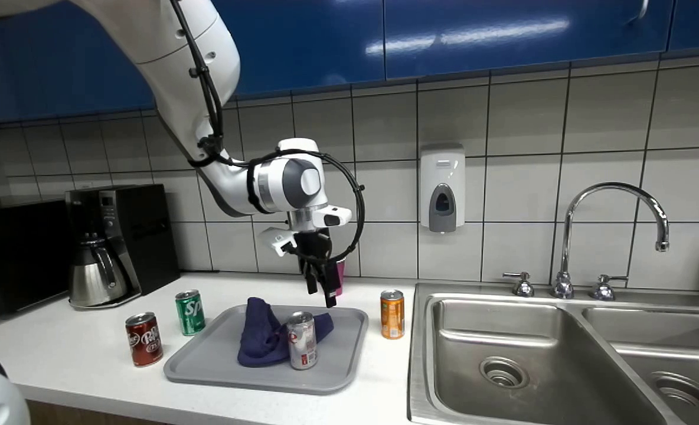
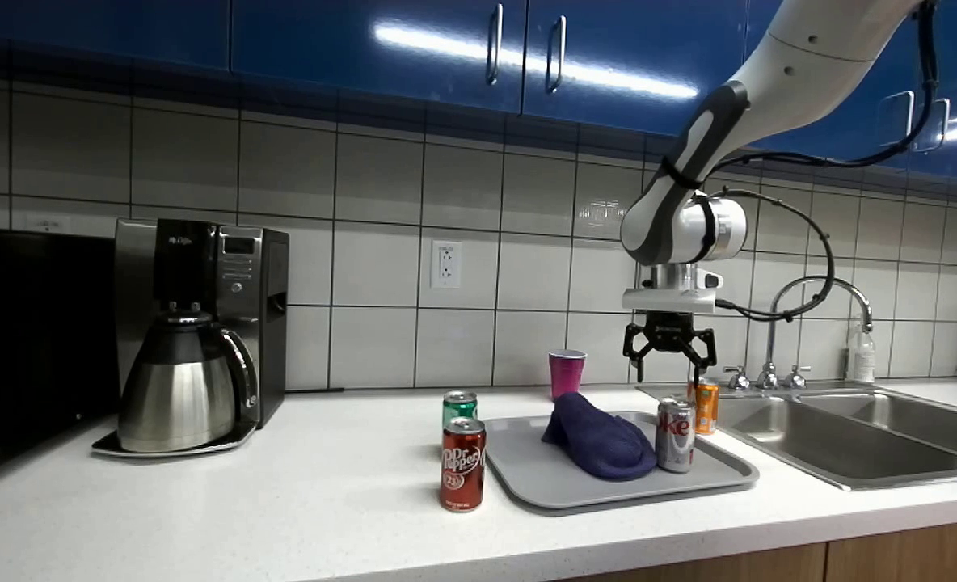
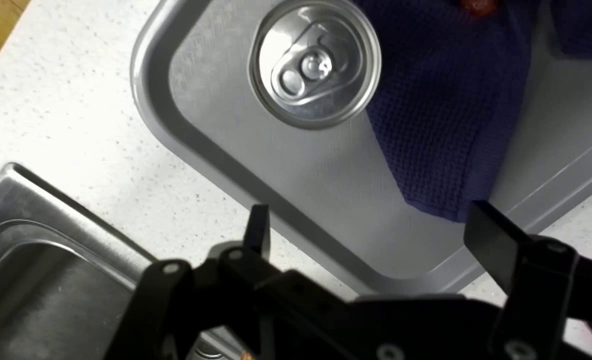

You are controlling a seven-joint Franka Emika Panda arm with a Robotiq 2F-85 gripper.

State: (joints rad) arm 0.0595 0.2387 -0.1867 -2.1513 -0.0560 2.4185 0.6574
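Note:
My gripper (image 1: 322, 295) is open and empty above the far right part of a grey tray (image 1: 208, 361). In an exterior view its spread fingers (image 2: 668, 377) hang behind and above a silver Coke can (image 2: 676, 434). The can (image 3: 316, 65) stands upright on the tray, ahead of the fingers (image 3: 368, 212) in the wrist view. A crumpled dark purple cloth (image 1: 264, 336) lies beside the can. The cloth's end (image 3: 441, 165) shows near one fingertip in the wrist view, apparently below it. A small red patch (image 3: 478, 6) shows at the cloth; I cannot tell what it is.
An orange can (image 1: 392, 314) stands between tray and steel sink (image 1: 418, 366). A Dr Pepper can (image 1: 144, 339) and green Sprite can (image 1: 190, 313) stand at the tray's opposite side. A pink cup (image 2: 566, 376) stands behind it. A coffee maker (image 2: 191, 339), faucet (image 1: 568, 236) and soap dispenser (image 1: 442, 189) are around.

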